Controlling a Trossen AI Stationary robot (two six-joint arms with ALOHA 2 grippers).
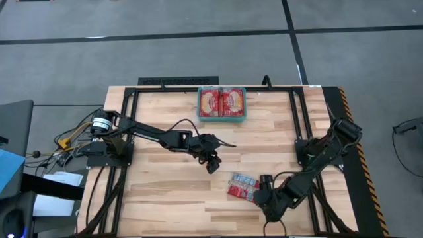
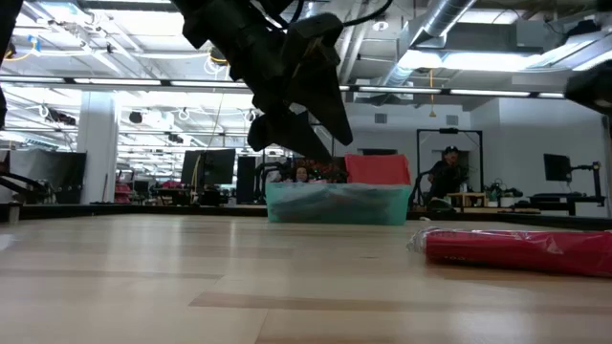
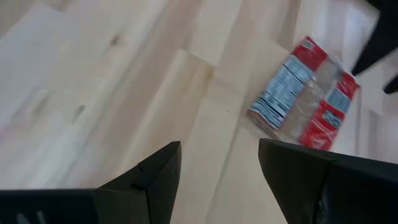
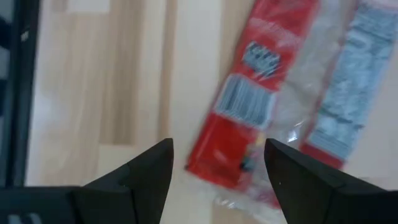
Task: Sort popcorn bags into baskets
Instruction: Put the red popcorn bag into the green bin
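A teal-green basket (image 1: 223, 119) stands at the table's far middle with two squarish red popcorn bags (image 1: 221, 102) lying flat in it. One popcorn bag (image 1: 242, 186), red with pale panels, lies flat on the wood at the near right; it also shows in the low view (image 2: 521, 247), the left wrist view (image 3: 306, 93) and the right wrist view (image 4: 280, 99). My left gripper (image 1: 213, 162) hovers open and empty over the table's middle, left of and beyond that bag. My right gripper (image 1: 260, 195) is open and empty just at the bag's near right end.
A black metal frame (image 1: 294, 119) runs along the table's far edge and both sides. Bare wood (image 1: 165, 192) lies between the arms' bases and the near edge. In the low view a person (image 2: 446, 172) shows in the room beyond the basket.
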